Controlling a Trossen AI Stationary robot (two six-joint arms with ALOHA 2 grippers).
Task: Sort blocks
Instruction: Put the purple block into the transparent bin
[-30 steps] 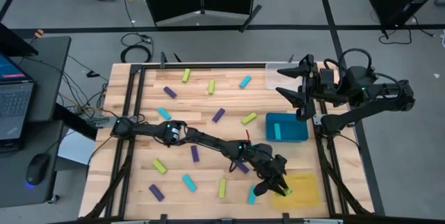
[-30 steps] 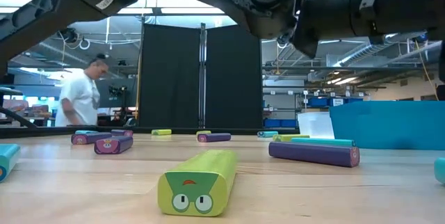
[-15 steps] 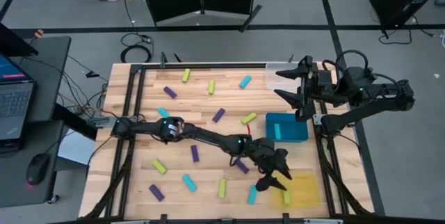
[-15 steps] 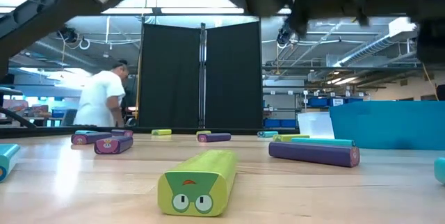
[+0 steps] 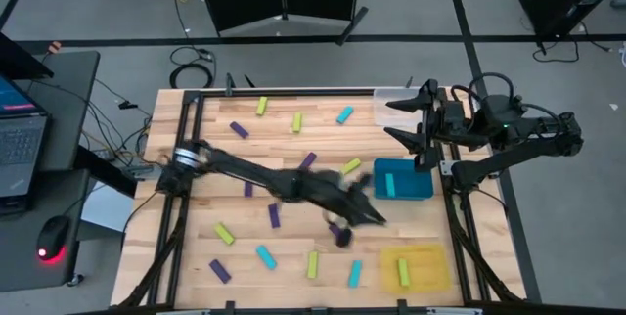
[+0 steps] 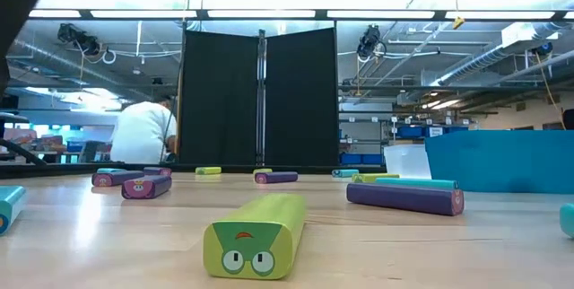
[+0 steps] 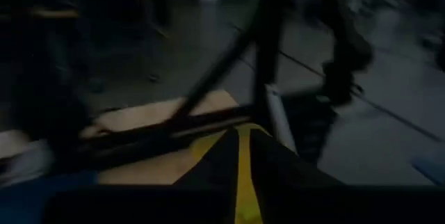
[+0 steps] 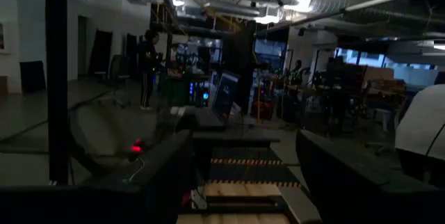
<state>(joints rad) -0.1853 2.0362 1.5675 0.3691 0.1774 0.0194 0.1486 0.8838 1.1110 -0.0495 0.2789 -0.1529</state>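
Observation:
Small purple, cyan and yellow-green blocks lie scattered flat on the wooden table (image 5: 196, 247). One yellow-green block (image 5: 403, 274) lies on the yellow tray (image 5: 430, 256). One cyan block (image 5: 390, 186) lies in the teal tray (image 5: 416, 180). My left gripper (image 5: 364, 215) is blurred in motion over the table's middle, high above a purple block (image 5: 340, 235), touching nothing I can see. My right gripper (image 5: 403, 117) hangs open beside the clear tray (image 5: 386, 110) at the far right. In the low view a yellow-green block (image 6: 256, 235) lies closest, with a purple block (image 6: 404, 197) behind it.
Black frame rails run along the table's left and right sides (image 5: 186, 207). A laptop and mouse sit on a side desk at the left (image 5: 24, 139). A person (image 6: 143, 132) stands in the room beyond the far edge. Bare wood lies near the table's left middle.
My left gripper has left the yellow-green block lying on the yellow tray. It has risen and swung quickly toward the far edge and the left, to the table's middle, passing out of the low view. The person behind the table has walked to the right.

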